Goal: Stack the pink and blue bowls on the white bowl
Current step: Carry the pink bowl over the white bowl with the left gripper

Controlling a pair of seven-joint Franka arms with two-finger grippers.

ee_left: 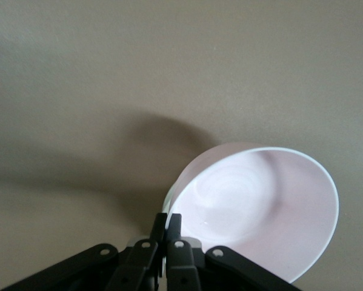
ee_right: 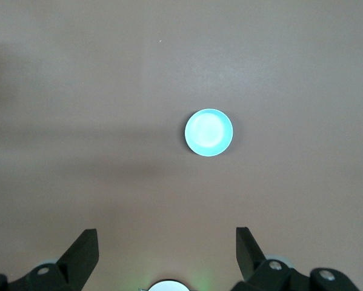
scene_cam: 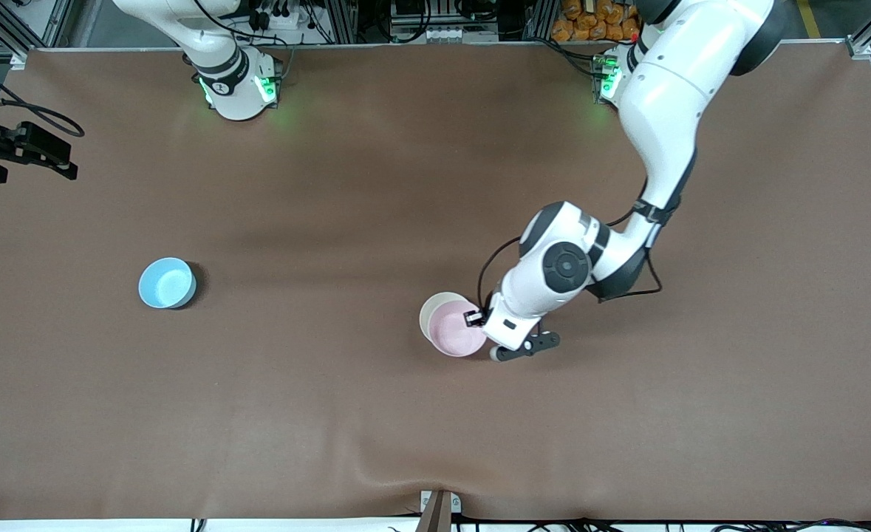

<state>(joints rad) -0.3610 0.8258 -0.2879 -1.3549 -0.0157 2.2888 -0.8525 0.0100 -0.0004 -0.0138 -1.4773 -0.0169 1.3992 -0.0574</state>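
Fingers [ee_left: 166, 239] of the left gripper [scene_cam: 477, 319] pinch the rim of the pink bowl [scene_cam: 456, 332], tilted over the white bowl [scene_cam: 435, 308]; it looks light, stiff and slippery, so the rim suits, while the right gripper [ee_right: 167, 250] waits spread high above the blue bowl [scene_cam: 166, 283].

A matt brown table covering [scene_cam: 332, 414], slightly wrinkled, is shown. Smooth plastic-looking pink bowl [ee_left: 260, 212], blue bowl [scene_cam: 166, 283] and white bowl [scene_cam: 435, 307] are seen, with faintly glossy insides.

Left claw [ee_left: 166, 233] pinching pink bowl [ee_left: 260, 212] rim
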